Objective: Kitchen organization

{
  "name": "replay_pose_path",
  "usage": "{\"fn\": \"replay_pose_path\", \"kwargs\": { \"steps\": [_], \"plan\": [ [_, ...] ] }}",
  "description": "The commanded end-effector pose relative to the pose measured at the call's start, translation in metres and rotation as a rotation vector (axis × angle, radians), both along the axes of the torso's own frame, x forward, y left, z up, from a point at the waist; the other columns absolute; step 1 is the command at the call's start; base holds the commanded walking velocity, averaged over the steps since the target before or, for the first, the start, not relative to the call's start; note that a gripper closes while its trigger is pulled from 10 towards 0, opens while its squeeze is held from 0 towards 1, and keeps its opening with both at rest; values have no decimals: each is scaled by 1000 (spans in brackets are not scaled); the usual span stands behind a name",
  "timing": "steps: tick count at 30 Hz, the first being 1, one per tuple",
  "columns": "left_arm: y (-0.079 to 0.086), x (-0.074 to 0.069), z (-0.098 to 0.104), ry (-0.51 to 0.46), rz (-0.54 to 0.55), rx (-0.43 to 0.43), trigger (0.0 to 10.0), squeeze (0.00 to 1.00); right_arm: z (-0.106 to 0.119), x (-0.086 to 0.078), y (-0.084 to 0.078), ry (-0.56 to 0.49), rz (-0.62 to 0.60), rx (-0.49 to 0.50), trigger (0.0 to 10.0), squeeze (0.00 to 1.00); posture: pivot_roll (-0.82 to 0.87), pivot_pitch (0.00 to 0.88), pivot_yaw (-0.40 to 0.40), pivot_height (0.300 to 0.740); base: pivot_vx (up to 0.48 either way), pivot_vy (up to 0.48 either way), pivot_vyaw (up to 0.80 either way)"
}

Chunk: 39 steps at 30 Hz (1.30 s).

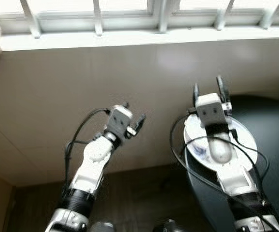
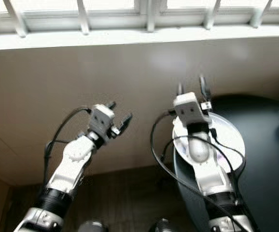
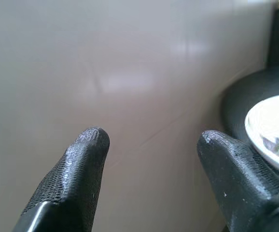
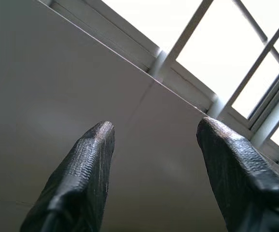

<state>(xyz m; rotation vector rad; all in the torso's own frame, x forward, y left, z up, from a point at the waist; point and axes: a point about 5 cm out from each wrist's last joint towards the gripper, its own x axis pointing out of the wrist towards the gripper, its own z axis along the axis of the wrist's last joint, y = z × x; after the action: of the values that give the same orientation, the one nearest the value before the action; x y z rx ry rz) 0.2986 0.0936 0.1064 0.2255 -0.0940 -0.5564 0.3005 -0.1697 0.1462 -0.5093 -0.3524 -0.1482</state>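
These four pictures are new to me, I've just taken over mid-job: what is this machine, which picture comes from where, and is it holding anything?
It is a walking humanoid robot with two mostly white arms, each ending in a pincer of two long black fingers. The two wide pictures come from the two eyes of a camera on its head, looking forward and down. The other two come from cameras on its wrists, each looking along that arm's own fingers.

The robot faces a beige wall under a window. On its right stands a round black table with a white plate on it.

The left pincer is raised beside the table, fingers apart, holding nothing. The right pincer is above the plate, pointing up towards the window, also open and holding nothing.
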Motion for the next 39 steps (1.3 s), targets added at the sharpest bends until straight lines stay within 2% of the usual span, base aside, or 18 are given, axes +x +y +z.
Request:
{"fn": "replay_pose_path", "kwargs": {
  "steps": [1, 3, 6, 8, 13, 14, 19, 22, 24, 26, 31, 34, 35, 39],
  "plan": [
    [7, 1, 1, -7, 15, 4, 10000, 0, -2, 1, 1, 12, -1, 40, 10000, 0, 160, 0, -59, 740, 0, 0, 0],
    [7, 0, 0, -5, 11, 10, 10000, 0, -7, 3, -7, 56, -19, 103, 10000, 0, 158, 0, -58, 740, 0, 0, 0],
    [6, 0, 0, -5, 10, 12, 10000, 0, -8, 6, -14, 73, -35, 119, 10000, 0, 158, 0, -58, 740, 0, 0, 0],
    [6, 0, 0, -3, 9, 14, 10000, 0, -12, 9, -25, 131, -55, 176, 10000, 0, 158, 0, -58, 740, 0, 0, 0],
    [6, 0, 0, -2, 6, 16, 10000, 0, -15, 11, -26, 169, -13, 146, 10000, 0, 158, 0, -58, 740, 0, 0, 0],
    [5, 0, -1, -1, 6, 18, 10000, 0, -18, 12, -25, 207, 28, 178, 10000, 0, 150, 0, -57, 740, 0, 0, 0],
    [6, 1, -1, 3, 9, 22, 10000, 0, -26, 15, -25, 316, 80, 65, 10000, 0, 151, 0, -59, 740, 0, 0, 453],
    [6, 1, -1, 3, 10, 22, 10000, 0, -26, 17, -28, 331, 65, 72, 10000, 0, 151, 0, -59, 740, 0, 0, 800],
    [6, 1, -1, 3, 12, 23, 10000, 0, -27, 19, -34, 364, 44, 110, 10000, 0, 150, 0, -59, 740, 0, 0, 800],
    [7, 2, -2, 5, 14, 23, 10000, 0, -21, 23, -43, 387, 20, 110, 10000, 0, 145, 0, -59, 740, 0, 0, 0],
    [7, 2, -2, 7, 12, 24, 10000, 0, -15, 25, -43, 417, 52, 138, 10000, 0, 143, 0, -57, 740, 0, 0, 0],
    [7, 2, -2, 7, 12, 25, 10000, 0, -12, 25, -43, 458, 91, 190, 10000, 0, 143, 0, -56, 740, 0, 0, 0],
    [7, 2, -2, 7, 13, 25, 10000, 0, -2, 26, -46, 464, 118, 241, 10000, 0, 140, 0, -54, 740, 0, 0, 0],
    [7, 3, -2, 8, 12, 27, 10000, 0, 12, 27, -48, 522, 187, 213, 10000, 0, 130, 0, -50, 740, 0, 0, 0]
  ]
}}
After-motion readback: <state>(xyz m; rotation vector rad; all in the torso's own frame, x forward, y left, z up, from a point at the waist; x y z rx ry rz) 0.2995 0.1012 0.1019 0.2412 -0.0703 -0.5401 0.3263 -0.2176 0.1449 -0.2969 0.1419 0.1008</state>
